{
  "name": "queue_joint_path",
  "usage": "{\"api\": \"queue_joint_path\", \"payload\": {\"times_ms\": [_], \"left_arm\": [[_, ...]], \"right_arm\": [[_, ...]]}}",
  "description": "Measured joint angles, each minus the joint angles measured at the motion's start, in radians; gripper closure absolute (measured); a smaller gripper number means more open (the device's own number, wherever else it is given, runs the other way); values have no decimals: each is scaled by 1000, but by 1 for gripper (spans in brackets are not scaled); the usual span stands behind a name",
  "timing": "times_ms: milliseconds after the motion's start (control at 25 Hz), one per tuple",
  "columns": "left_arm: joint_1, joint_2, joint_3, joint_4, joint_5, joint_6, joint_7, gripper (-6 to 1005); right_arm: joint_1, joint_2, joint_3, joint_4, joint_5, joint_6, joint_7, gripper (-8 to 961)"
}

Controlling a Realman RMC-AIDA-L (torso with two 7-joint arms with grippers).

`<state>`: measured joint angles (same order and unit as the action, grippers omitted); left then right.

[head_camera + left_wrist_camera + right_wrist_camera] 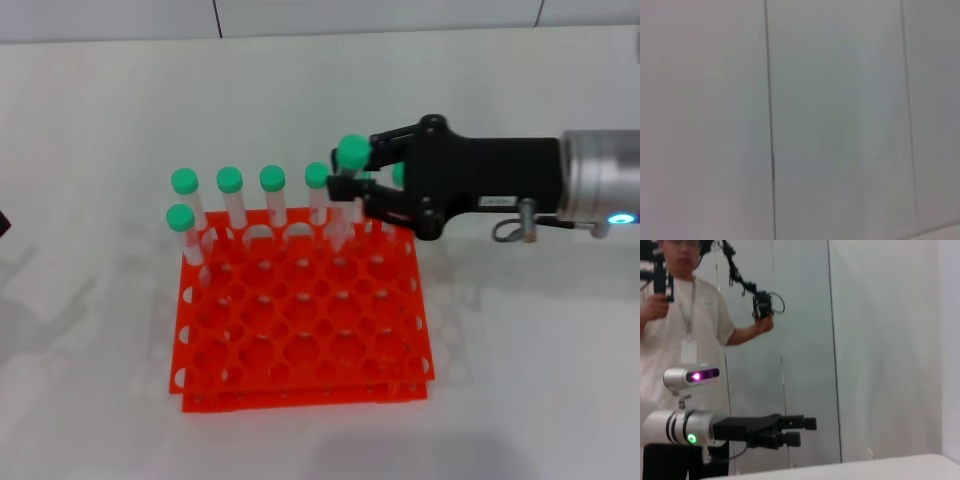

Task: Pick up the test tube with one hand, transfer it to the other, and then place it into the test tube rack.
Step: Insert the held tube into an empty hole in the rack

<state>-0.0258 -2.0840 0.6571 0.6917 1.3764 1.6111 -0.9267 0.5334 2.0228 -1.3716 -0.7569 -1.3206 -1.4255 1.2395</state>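
1. The right end effector (350, 185) reaches in from the right side of the head view, with its fingers closed on the test tube (345, 190) just below the round green cap. A small white label sits on its black body.
2. The held tube hangs over the back edge of the orange-red rack (305, 320), near the rack's right rear corner. Its tapered tip points down toward the holes of the back row. Whether the tip has entered a hole cannot be told from these views.
3. Several other green-capped tubes (230, 200) stand upright in the back rows of the rack, to the left of the held one. One more cap shows partly hidden behind the end effector.
4. The left end effector (790, 430) appears clearly only in the right wrist view, held out level and well away from the rack, with nothing between its fingers, which are fully open.
5. Judging by this layout, the handover is done and the placing step is in hand.
6. The next move calls for keeping the tube upright, lining its tip up with a free hole, lowering it straight, and opening only once the rack supports it.
7. The neighbouring tubes stand close, so a sideways drift could knock one.
8. The rack rests on a white tabletop (520, 360).
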Motion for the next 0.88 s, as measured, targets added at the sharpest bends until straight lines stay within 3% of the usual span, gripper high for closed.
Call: {"api": "queue_joint_path", "payload": {"times_ms": [320,560,880], "left_arm": [[9,10,-12,-12,25,-19,-9,123],[0,10,-96,-14,74,-24,-28,124],[-18,12,-97,-24,106,-57,-55,124]], "right_arm": [[0,3,-182,-76,61,168,4,708],[3,5,-217,-80,114,226,-11,704],[5,6,-283,-71,159,294,-42,699]]}}
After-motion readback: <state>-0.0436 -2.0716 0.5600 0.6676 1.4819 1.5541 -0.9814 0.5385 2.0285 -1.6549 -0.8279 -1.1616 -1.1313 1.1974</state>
